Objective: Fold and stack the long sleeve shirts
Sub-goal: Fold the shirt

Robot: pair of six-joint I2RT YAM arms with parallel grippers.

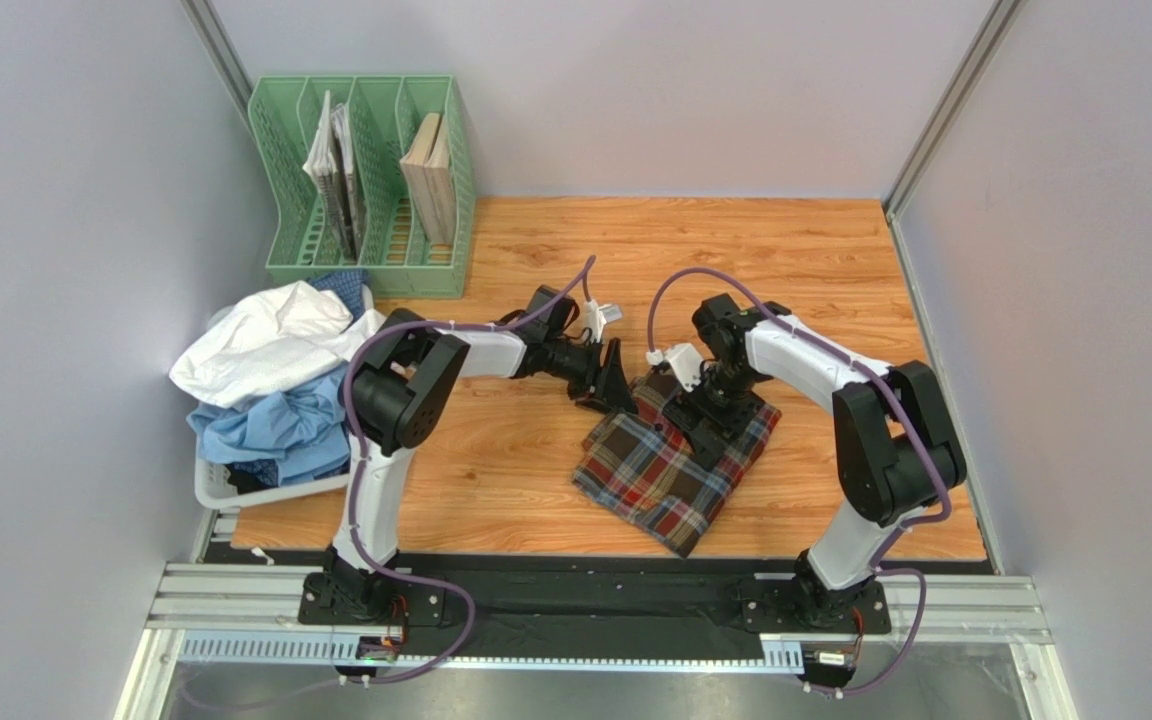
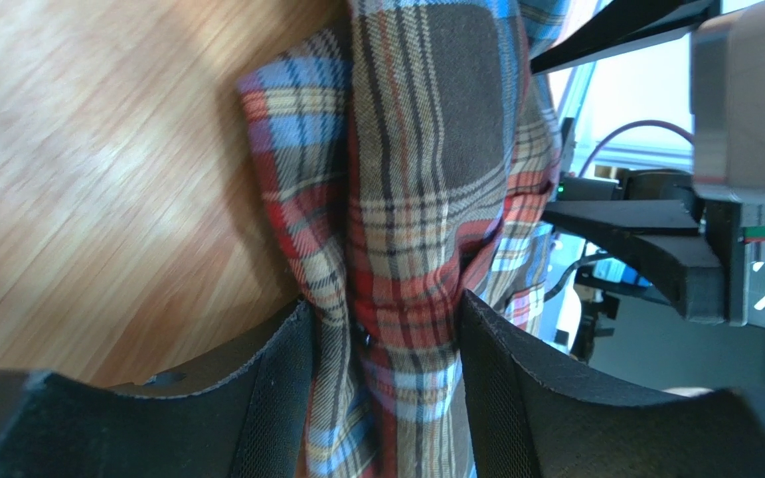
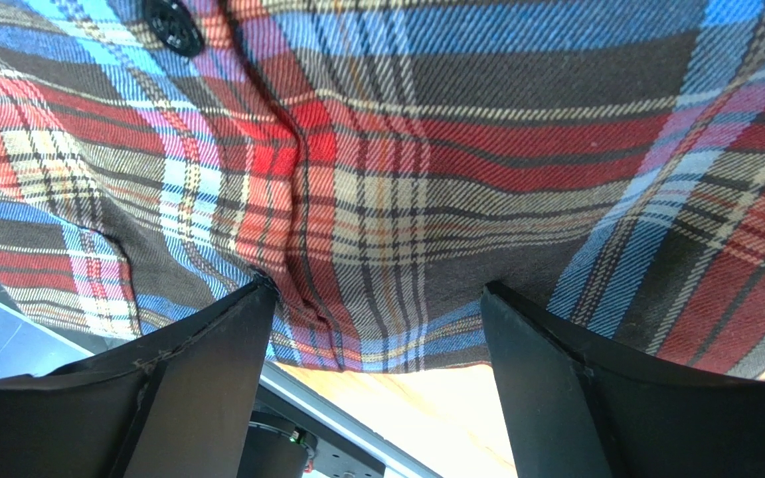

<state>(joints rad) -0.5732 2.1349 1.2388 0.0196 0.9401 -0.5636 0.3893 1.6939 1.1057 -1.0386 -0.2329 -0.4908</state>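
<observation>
The tartan long sleeve shirt (image 1: 672,458) lies folded on the wooden table, right of centre. My left gripper (image 1: 612,387) is at its far left corner. In the left wrist view a bunched fold of the tartan cloth (image 2: 406,199) fills the gap of the left gripper (image 2: 384,304), both pads touching it. My right gripper (image 1: 692,413) sits on the shirt's far edge. In the right wrist view the right gripper (image 3: 377,289) stands open, its tips against the flat tartan cloth (image 3: 406,149), nothing pinched. A white shirt (image 1: 274,338) and a light blue shirt (image 1: 274,428) lie heaped at the left.
The heaped shirts rest in a white basket (image 1: 214,488) at the table's left edge. A green file rack (image 1: 364,188) with books stands at the back left. Grey walls close in both sides. Bare wood (image 1: 823,270) lies behind the right arm.
</observation>
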